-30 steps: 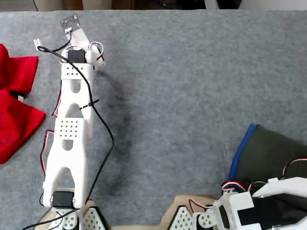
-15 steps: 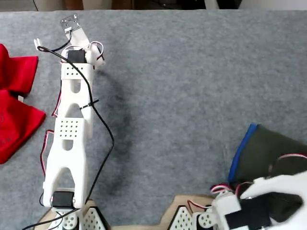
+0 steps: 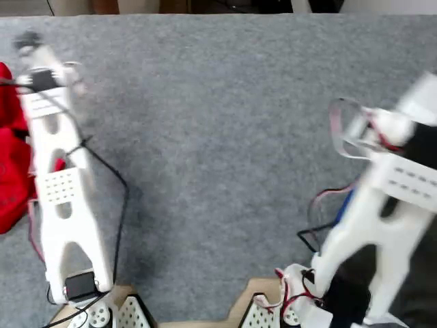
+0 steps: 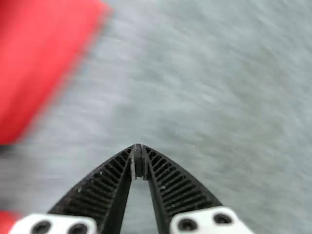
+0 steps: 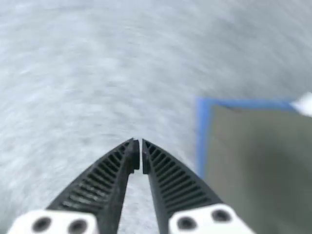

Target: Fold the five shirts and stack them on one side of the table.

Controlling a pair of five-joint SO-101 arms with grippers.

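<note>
Centrally the desk lies open; left claw, pinched closed and empty, by red shirt at the left edge; right claw likewise by dark shirt.

Your left arm overlaps the red shirt, cut off at left. Your right arm hides most of the dark shirt.

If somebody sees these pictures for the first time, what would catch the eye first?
The bright red shirt at the left edge of the grey table, beside the left arm, stands out most. Next comes the dark shirt with a blue edge, near the right hand, which is shut and empty.
</note>
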